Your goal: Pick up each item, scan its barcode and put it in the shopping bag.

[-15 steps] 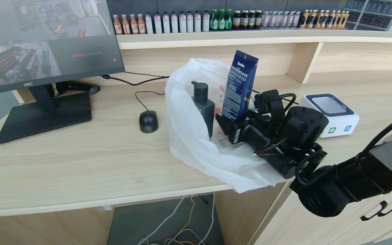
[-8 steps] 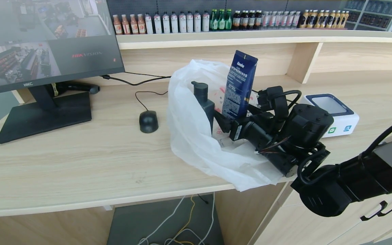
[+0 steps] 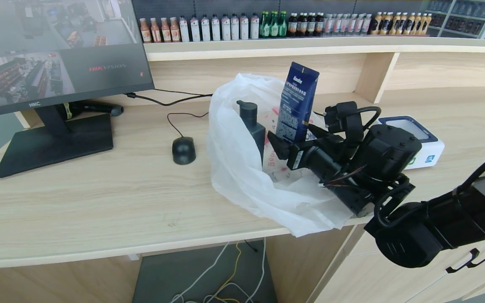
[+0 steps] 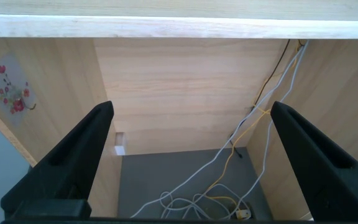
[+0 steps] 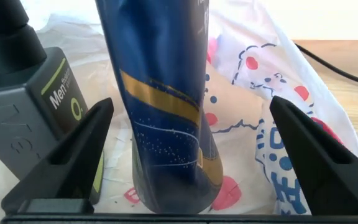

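The blue pouch point(image 3: 296, 105) stands up tall inside the white shopping bag point(image 3: 234, 168). Its bottom sits down in the bag and its top sticks out above the rim. Right beside it in the bag stands a grey pump bottle point(image 3: 254, 130) with a black top. The bag sits on the wooden counter point(image 3: 99, 189), and its open mouth faces the robot's right arm. The right gripper point(image 3: 295, 141) is low at the mouth of the bag, near the bottom of the pouch. In the right wrist view the pouch point(image 5: 160, 106) is between the two black fingers of the right gripper point(image 5: 190, 106). The fingers are wide apart and do not squeeze it. There is a clear gap on one side, but on the bottle's side I cannot tell if the finger touches. The grey bottle point(image 5: 23, 112) and the bag's spotted inside point(image 5: 278, 155) show there too. Just past the arm is a white scanner box point(image 3: 411, 128) with a dark window on top. A black mouse point(image 3: 183, 150) lies on the counter on the bag's other side, and a big monitor point(image 3: 53, 50) stands farther that way. Rows of bottles point(image 3: 267, 25) line a shelf at the back. The left gripper point(image 4: 191, 109) is down below the counter edge with its fingers wide apart and nothing in them, facing some loose cables point(image 4: 229, 180).
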### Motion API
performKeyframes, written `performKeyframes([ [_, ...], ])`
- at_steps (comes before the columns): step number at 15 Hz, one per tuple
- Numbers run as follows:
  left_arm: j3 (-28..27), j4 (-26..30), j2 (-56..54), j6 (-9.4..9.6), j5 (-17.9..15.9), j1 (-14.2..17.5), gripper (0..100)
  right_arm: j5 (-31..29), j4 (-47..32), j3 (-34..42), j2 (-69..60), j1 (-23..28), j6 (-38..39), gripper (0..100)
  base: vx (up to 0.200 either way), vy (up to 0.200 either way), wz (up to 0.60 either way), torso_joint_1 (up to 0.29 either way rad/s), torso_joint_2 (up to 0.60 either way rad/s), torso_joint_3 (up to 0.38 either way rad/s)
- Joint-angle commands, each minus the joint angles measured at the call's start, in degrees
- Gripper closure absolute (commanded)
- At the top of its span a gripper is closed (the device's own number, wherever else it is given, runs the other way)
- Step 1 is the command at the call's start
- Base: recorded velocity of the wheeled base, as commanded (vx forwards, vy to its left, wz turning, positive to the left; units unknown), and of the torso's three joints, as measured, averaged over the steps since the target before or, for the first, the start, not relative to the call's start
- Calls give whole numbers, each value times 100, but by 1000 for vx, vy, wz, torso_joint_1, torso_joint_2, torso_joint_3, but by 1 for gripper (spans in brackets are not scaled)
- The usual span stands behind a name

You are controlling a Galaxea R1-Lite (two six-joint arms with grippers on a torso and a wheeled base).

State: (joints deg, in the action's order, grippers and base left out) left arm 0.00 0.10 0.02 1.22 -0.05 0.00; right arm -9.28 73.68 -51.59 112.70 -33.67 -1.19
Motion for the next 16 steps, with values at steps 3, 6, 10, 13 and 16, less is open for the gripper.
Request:
performKeyframes([
  [3,0,-1,-2,1,5,0,0,-4,6,149,-337,-8,-30,0,0,0,0,0,0,0],
  [6,0,-1,-2,1,5,0,0,-4,-3,316,-635,-8,-109,0,0,0,0,0,0,0],
  [10,0,8,-2,1,-4,0,0,-4,-12,650,-1268,-8,-188,0,0,0,0,0,0,0],
  [13,0,8,-2,10,-4,0,0,58,-47,1142,-2165,-8,-267,0,0,0,0,0,0,0],
  [16,0,-1,-2,1,-4,0,0,75,-126,2522,-3835,-8,-188,0,0,0,0,0,0,0],
])
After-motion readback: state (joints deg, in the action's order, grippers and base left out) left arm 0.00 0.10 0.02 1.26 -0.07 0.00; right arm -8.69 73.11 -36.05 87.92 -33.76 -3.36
